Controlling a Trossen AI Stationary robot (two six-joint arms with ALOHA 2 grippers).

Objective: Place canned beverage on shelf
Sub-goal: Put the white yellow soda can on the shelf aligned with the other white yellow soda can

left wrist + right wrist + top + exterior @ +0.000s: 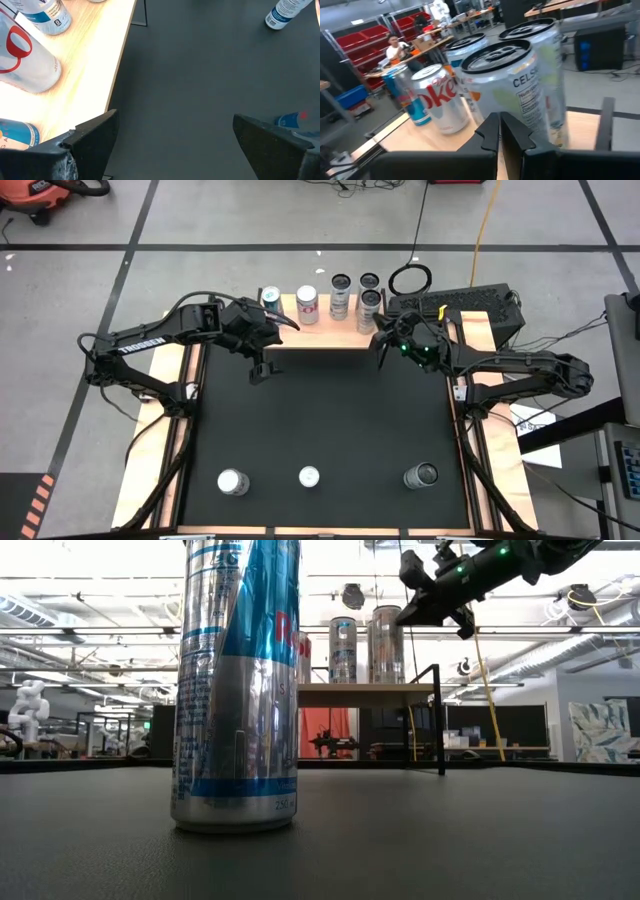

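Five cans [340,297] stand on one shelf [320,335] at the frame's top centre. Three more cans [309,477] stand along the bottom.

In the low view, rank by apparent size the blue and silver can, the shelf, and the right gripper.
1. blue and silver can, largest only because it is nearest the camera.
2. shelf.
3. right gripper, smallest.

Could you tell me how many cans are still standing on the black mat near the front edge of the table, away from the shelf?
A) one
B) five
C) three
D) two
C: the high view shows three cans in a row on the black mat, apart from the shelf.
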